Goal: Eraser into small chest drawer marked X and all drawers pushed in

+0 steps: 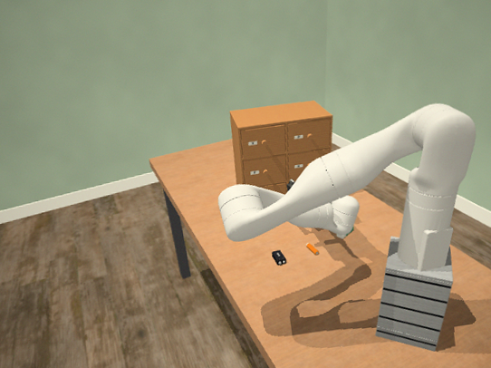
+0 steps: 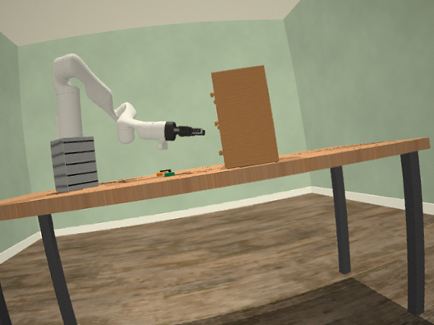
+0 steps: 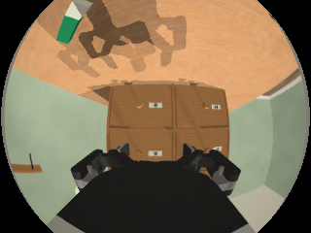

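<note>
Now the claw (image 2: 202, 132) (image 3: 155, 149) (wide open) near the chest (image 1: 283, 114) (image 2: 244, 117) (image 3: 141, 116).

Gap between open claw (image 2: 203, 131) (image 3: 155, 149) and chest (image 1: 280, 114) (image 2: 244, 117) (image 3: 173, 107); knobs (image 1: 263, 141) (image 2: 220, 153) jut into it.

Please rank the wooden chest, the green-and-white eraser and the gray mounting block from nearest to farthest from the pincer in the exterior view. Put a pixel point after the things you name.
1. Wooden chest (image 1: 280, 112) (image 2: 244, 117) (image 3: 146, 118): ahead of the pincer (image 1: 290, 185) (image 2: 203, 131) (image 3: 155, 149).
2. Green-and-white eraser (image 1: 343, 236) (image 2: 169, 174) (image 3: 70, 26): lower, behind the fingertips.
3. Gray mounting block (image 1: 411, 302) (image 2: 81, 168): farthest back, at the arm's foot.
</note>
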